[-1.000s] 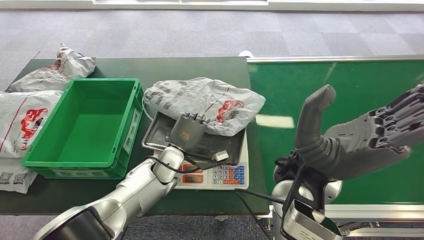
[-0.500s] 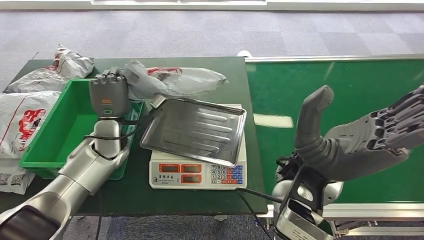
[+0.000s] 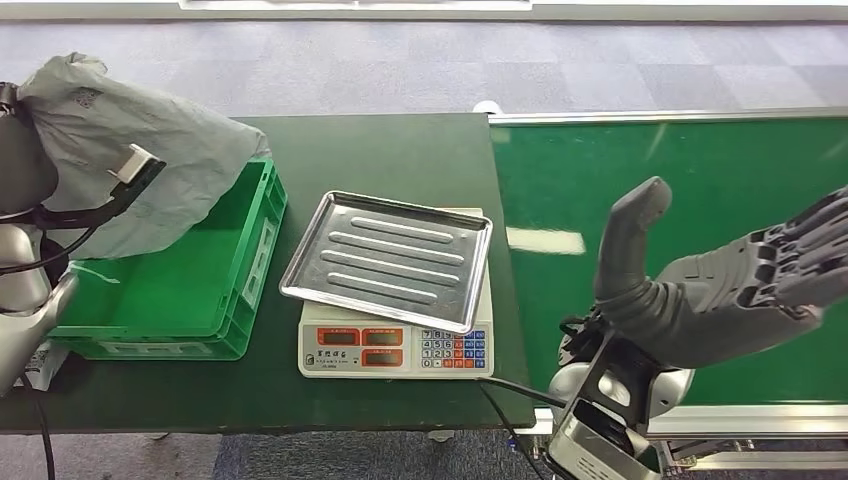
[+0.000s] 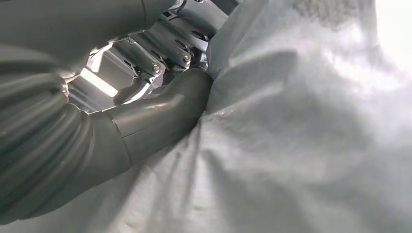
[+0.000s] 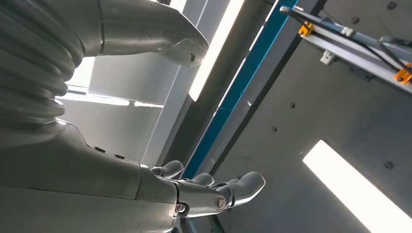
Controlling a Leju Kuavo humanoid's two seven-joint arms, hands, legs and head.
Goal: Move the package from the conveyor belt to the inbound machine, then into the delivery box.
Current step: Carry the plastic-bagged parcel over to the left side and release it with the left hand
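While package hangs over green crate, scale tray beside

A crinkled grey plastic package, its film matt and softly creased, hangs over a glossy green moulded-plastic crate. Beside it, a ribbed tray of brushed metal with a dull sheen tops a white plastic scale. The table wears a matt dark green covering; the conveyor belt is smooth green and faintly reflective, edged in bare metal. The right hand shows matt grey plastic.
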